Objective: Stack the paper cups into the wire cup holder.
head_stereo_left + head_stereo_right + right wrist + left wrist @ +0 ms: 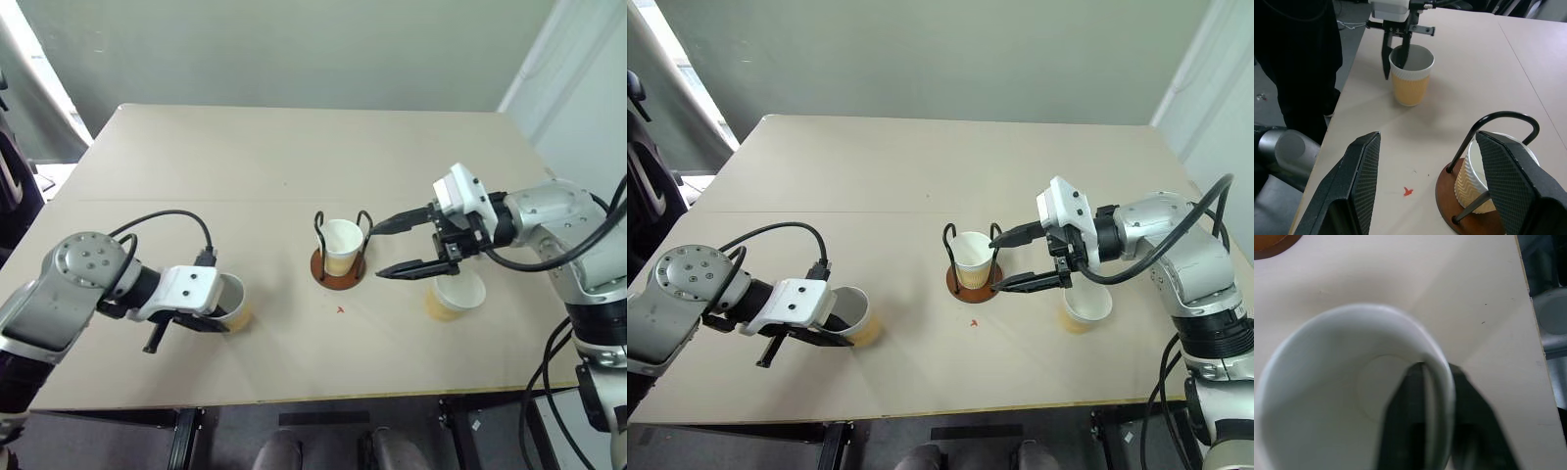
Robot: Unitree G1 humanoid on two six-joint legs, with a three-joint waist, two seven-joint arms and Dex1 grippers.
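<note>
My left pincer (838, 328) pinches a cup's (1411, 74) rim (one finger inside) for lifting; right pincer (400, 247) waits wide beside the holder (338, 270).

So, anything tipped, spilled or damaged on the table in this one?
Nothing stands out. All three paper cups are upright: one in the wire cup holder, one beside it under the open right end effector, one with its wall pinched by the left end effector. No spill or visible dents.

Silver-grey arms (59, 294) — white wrists, black cables, fingers (1364, 176).
</note>
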